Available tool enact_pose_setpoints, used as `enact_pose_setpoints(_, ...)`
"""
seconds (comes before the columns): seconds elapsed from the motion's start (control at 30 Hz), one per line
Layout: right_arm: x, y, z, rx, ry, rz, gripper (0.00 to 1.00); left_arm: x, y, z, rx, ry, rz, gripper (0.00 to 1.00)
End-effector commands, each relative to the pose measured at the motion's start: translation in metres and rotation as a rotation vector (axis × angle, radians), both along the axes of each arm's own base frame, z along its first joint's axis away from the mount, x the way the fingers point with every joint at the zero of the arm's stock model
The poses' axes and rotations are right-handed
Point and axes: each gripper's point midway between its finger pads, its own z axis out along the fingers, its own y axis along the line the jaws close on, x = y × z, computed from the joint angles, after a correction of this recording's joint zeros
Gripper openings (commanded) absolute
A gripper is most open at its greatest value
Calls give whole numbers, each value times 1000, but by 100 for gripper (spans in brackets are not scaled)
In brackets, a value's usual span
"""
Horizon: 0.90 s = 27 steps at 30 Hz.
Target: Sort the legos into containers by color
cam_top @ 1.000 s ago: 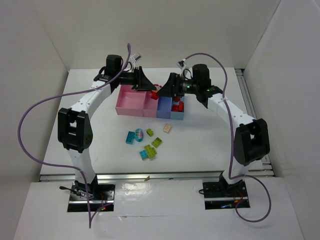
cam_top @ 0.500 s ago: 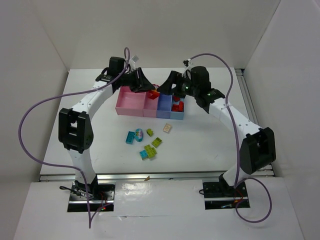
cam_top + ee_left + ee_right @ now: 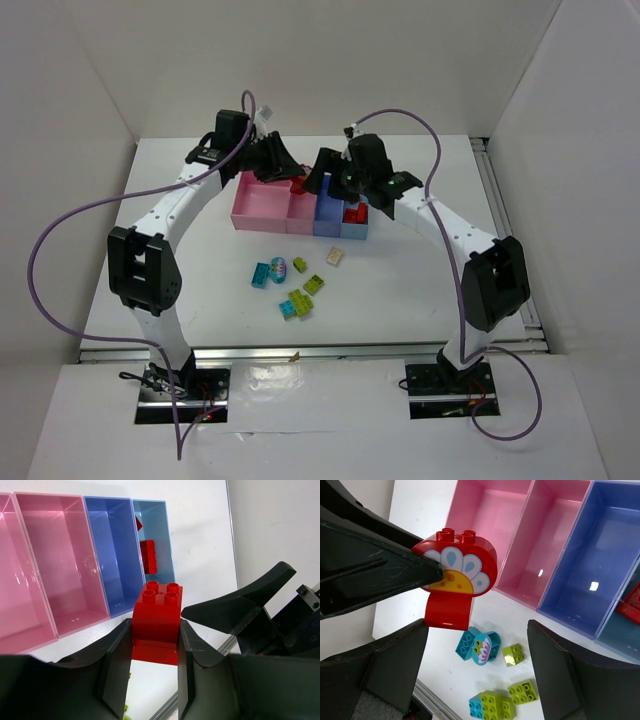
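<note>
Legos (image 3: 295, 285): green, cyan, beige, lying loose on table (image 3: 420, 280), near side. Containers (image 3: 262, 205) beyond, red bricks (image 3: 352, 213) lying in light-blue bin (image 3: 354, 232). Above far rim, left arm (image 3: 180, 205) arching inward, left gripper (image 3: 155, 630) clenching red lego (image 3: 156, 615); right arm (image 3: 440, 218) mirroring, right gripper (image 3: 477, 625) facing it, jaws gaping, empty.

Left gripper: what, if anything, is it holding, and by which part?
The left gripper holds a red brick, pinched by two opposite sides of its body, below the studs.

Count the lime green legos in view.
3, all loose on the table: one lime lego beside the cyan printed piece, one nearer the arms, one against a cyan brick. Others could be hidden in the partly covered bins.
</note>
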Motion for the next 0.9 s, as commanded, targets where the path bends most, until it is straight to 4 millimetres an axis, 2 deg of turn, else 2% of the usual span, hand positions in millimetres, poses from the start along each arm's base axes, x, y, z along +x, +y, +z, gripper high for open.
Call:
enact_pose_setpoints(0.0,2,4,13,-20,-36,-1,87,0,2,25,-10,-66,-2,0)
enact_pose_setpoints(0.23,1,21,18,-21,-57,27,83,0,2,25,-4,-72,-6,0)
enact_pose_setpoints(0.27,2,22,13,-27,-48,27,80,-1,3,29,-7,-81,-6,0)
enact_pose_setpoints(0.33,2,27,21,-15,-66,36,78,-1,3,29,-7,-81,-6,0)
enact_pose_setpoints(0.43,5,29,15,-21,-57,36,70,-3,0,25,5,-79,-12,0)
enact_pose_setpoints(0.47,8,29,19,-20,-67,27,68,-4,0,29,3,-88,-12,0)
enact_pose_setpoints(0.5,5,34,14,-25,-60,38,66,-4,0,29,3,-88,-12,0)
enact_pose_setpoints(0.63,10,32,16,-23,-69,8,56,-4,2,27,15,-87,-9,0)
enact_pose_setpoints(0.7,9,37,23,-6,-80,12,56,-5,2,22,18,-77,-9,0)
enact_pose_setpoints(0.87,15,34,22,-1,-87,-29,56,-6,1,16,37,-75,-6,0)
